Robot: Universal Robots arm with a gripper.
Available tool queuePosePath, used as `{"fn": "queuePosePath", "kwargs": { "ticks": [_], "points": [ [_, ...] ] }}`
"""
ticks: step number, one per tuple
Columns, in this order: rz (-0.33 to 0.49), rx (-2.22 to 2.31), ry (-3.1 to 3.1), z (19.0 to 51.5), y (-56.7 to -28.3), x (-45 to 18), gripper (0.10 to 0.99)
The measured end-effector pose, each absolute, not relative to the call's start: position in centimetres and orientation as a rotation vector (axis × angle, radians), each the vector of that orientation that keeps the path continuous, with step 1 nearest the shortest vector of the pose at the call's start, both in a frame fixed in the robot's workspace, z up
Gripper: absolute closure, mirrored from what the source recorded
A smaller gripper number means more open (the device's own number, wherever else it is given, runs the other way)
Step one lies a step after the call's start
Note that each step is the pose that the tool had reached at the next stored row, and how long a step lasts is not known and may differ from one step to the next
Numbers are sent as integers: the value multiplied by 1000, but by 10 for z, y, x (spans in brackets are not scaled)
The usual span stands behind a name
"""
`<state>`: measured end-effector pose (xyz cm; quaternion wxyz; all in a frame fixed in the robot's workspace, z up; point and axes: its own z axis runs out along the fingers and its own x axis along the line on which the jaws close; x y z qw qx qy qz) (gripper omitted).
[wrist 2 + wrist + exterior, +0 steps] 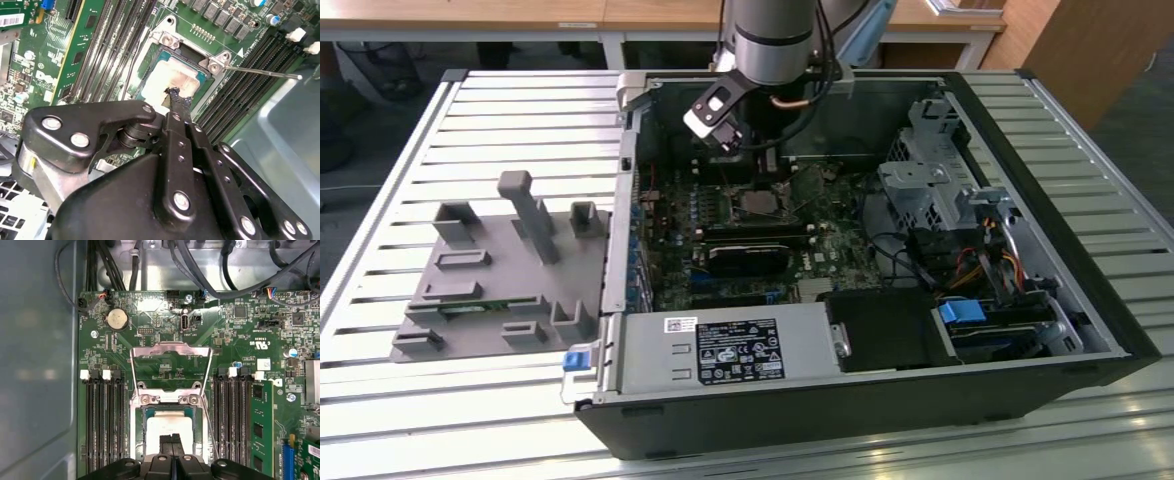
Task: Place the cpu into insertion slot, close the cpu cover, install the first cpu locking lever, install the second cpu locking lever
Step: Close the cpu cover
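First wrist view: the gripper (172, 440) is seen with its two black fingers pressed together and nothing clamped between them. The tips are poised at the middle of the cpu (167, 422); whether they touch its silver top cannot be told. The cpu is seated flat in the insertion slot (136, 435), near the middle of the green circuit board (235, 340). The cpu cover (170, 346) is swung up and back from the slot, and the board is visible through its square window. A thin locking lever (209, 425) is unlatched and angled along one side of the slot. Long black memory slots (102, 425) are ranged on both sides of the socket. In the exterior view, the arm (767, 40) is seen reaching down into the open computer case (854, 420). The case is laid on a slatted table (454, 420), with a grey fixture plate (480, 300) just beside it at the exterior view's left.
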<state>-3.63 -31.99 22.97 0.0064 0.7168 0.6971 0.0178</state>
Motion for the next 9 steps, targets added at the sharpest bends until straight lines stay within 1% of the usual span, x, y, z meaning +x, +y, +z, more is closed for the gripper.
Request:
{"fn": "queuePosePath", "kwargs": {
  "ticks": [9],
  "points": [
    [54,2245,2183,250,-320,-36,980]
  ]
}}
